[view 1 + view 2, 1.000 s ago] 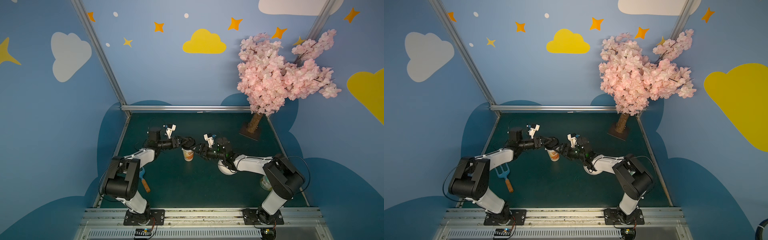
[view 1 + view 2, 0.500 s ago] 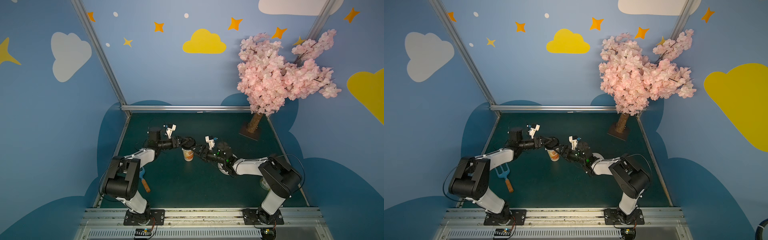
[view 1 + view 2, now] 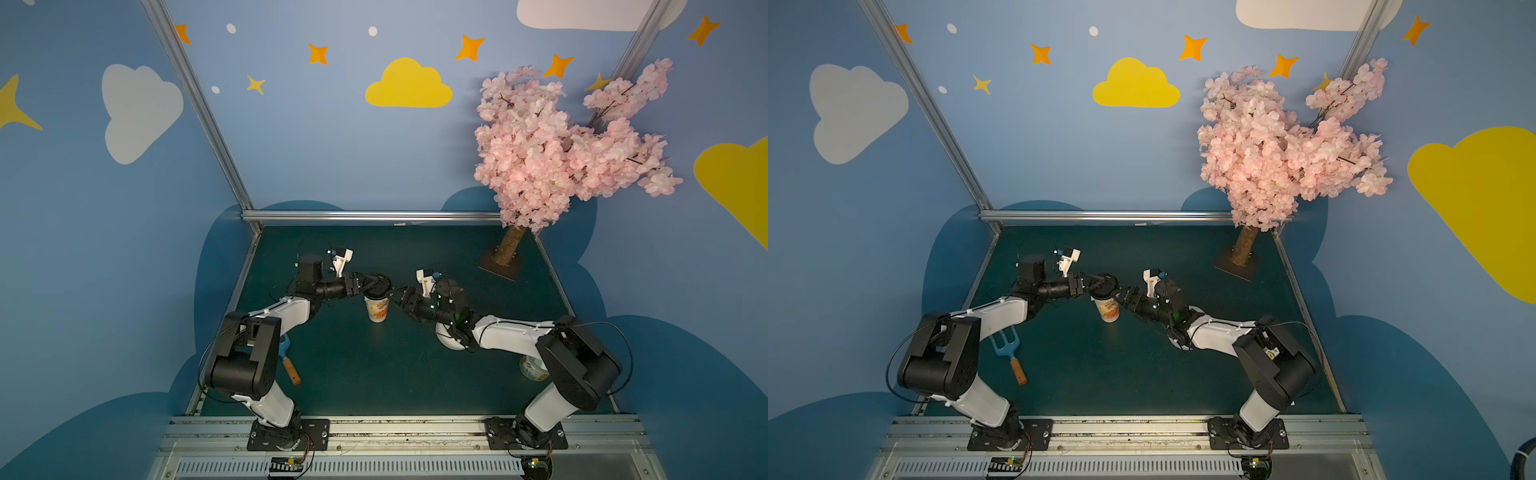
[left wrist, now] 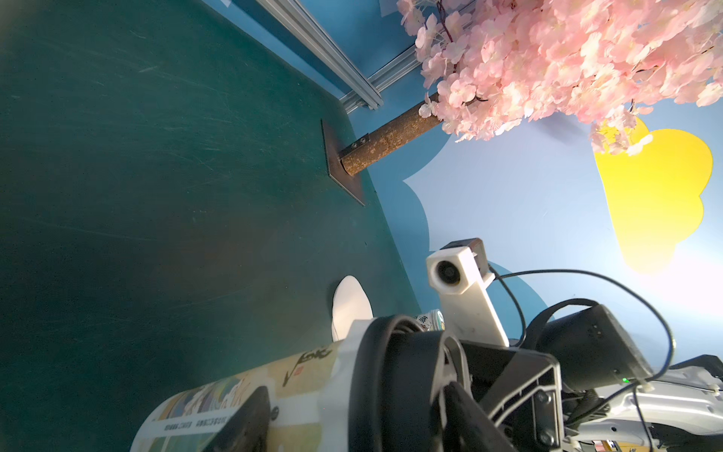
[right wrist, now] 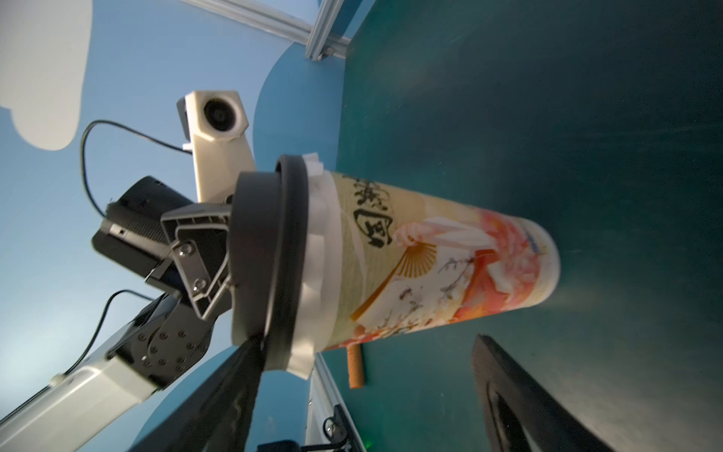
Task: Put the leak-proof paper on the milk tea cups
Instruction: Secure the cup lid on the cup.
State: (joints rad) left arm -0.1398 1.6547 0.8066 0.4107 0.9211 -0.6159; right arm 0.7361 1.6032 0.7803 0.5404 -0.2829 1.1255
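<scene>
Milk tea cup (image 3: 377, 311) upright at bench (image 3: 374, 382) centre. Leak-proof paper (image 5: 317, 235): whitish, pleated, draped over cup mouth, edge showing below black lid (image 5: 270, 254). Cup contents hidden. Left end effector (image 3: 372, 285) straddles lid, one finger above, one on cup wall; clamped or not, cannot tell. Right end effector (image 3: 395, 296): jaws apart, upper finger touching lid rim.

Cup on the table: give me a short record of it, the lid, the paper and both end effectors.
cup: upright on the table
lid: black, on the cup's mouth
paper: between lid and rim, edges hanging out
left end effector: at the lid, grip unclear
right end effector: open, beside the cup's top, holding nothing
</scene>
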